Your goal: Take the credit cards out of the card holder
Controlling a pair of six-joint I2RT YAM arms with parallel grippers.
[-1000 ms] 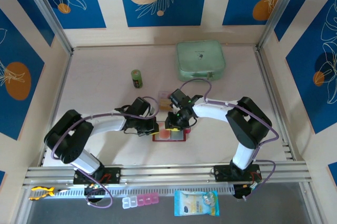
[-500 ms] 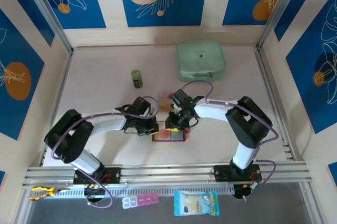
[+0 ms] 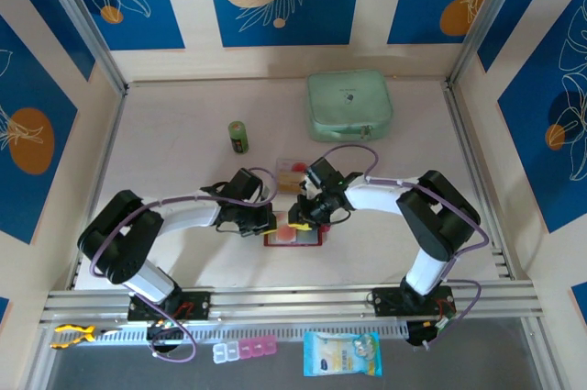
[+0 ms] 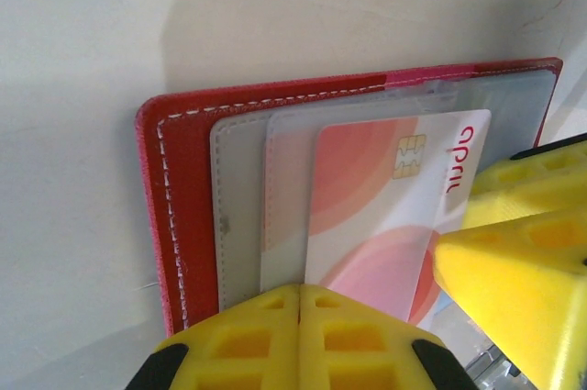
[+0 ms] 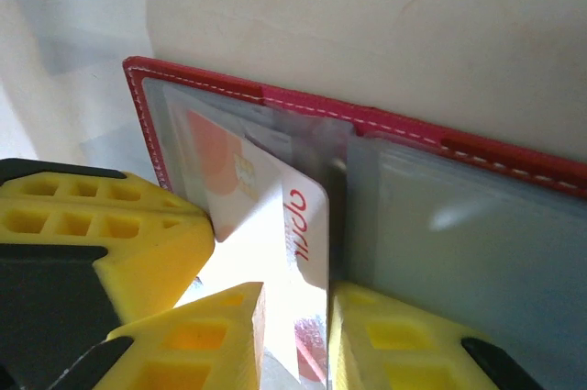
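Wallet-style card holder (image 3: 295, 235) in the top view: red, lies open and flat on table (image 3: 183, 133) at near middle, between both arms. Left gripper (image 3: 269, 223) down at its left edge, right gripper (image 3: 301, 217) down at its far edge, the two just beside each other. Tan credit card (image 3: 291, 170) loose on table just far of right gripper, apart from holder. Farther back, mint green zip case (image 3: 349, 105); left of that, small green cylinder (image 3: 238, 137).

Left wrist view: left gripper (image 4: 300, 317) with fingers pressed together, no gap along seam, nothing between them, tips over edge of card holder (image 4: 174, 216). White credit card (image 4: 385, 197) with reddish bands and gold chip lies over clear pockets (image 4: 240, 206). Yellow fingers (image 4: 514, 261) of right gripper at card's printed end.

Right wrist view: card holder (image 5: 385, 124) open, red stitched border around clear pockets. White credit card (image 5: 275, 197) tilted, one end raised off holder's left half. Right gripper (image 5: 295, 303) with fingers a narrow gap apart, card standing in that gap, not yet pinched. Yellow fingers (image 5: 101, 225) of left gripper just beside card.
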